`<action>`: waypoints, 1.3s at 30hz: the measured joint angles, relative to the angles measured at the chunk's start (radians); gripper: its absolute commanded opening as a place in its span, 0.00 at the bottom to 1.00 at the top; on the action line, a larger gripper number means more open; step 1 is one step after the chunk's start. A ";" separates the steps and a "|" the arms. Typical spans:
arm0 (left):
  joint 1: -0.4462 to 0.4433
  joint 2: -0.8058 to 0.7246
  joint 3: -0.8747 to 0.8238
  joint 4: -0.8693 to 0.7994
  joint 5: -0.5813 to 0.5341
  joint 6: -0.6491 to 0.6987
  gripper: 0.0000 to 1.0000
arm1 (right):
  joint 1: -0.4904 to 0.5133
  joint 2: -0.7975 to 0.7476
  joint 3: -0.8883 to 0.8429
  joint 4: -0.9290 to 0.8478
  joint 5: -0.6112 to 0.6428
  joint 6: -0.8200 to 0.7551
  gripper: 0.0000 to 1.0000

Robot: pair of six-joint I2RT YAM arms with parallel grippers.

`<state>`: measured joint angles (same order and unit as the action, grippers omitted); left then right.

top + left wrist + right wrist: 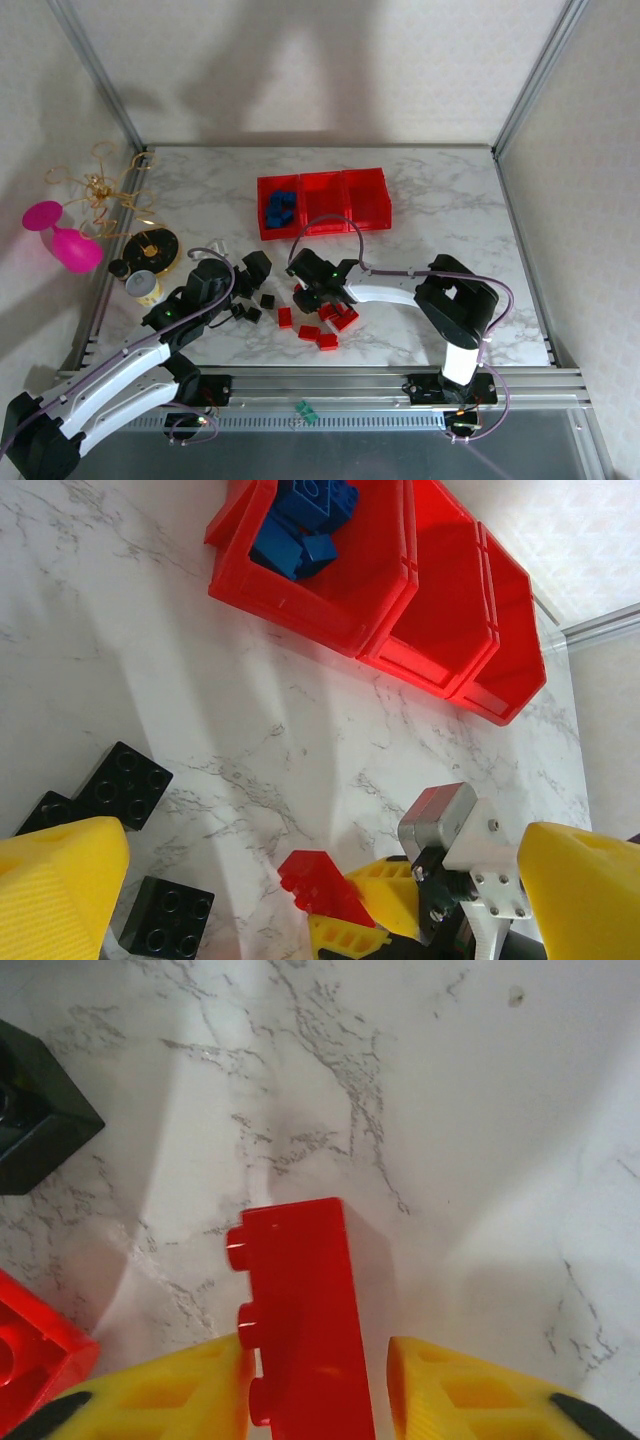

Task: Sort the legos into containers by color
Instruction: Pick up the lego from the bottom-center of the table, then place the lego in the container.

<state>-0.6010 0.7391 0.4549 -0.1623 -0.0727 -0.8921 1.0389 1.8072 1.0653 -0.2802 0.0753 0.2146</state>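
Observation:
Three joined red containers stand at mid-table; the left one holds blue legos, while the other two look bare. Red legos and black legos lie scattered in front of the arms. My right gripper is closing around a red lego, not yet held, on the marble. To its left, my left gripper stands wide open over the black legos with nothing held.
A pink goblet, gold wire tangle, a yellow-black roll and a small jar crowd the left edge. A green piece sits on the front rail. Enclosure posts and walls surround the table.

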 measured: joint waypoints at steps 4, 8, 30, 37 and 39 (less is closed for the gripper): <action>0.000 0.000 0.000 0.000 0.000 0.000 1.00 | 0.000 -0.001 0.000 0.002 -0.001 0.003 0.21; 0.000 0.004 0.000 0.001 0.000 0.001 1.00 | -0.002 -0.006 0.000 0.003 -0.008 0.014 0.18; 0.000 0.204 0.130 0.052 0.001 0.089 1.00 | -0.258 0.000 0.329 -0.007 0.056 0.158 0.15; 0.028 0.258 0.164 0.093 0.016 0.118 1.00 | -0.313 0.166 0.469 -0.003 0.128 0.172 0.15; 0.041 0.273 0.166 0.105 0.025 0.123 1.00 | -0.324 0.211 0.513 -0.005 0.142 0.172 0.16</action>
<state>-0.5598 1.0119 0.6212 -0.0570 -0.0475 -0.7692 0.7151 2.0186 1.5787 -0.2852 0.2173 0.3866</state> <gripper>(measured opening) 0.996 0.235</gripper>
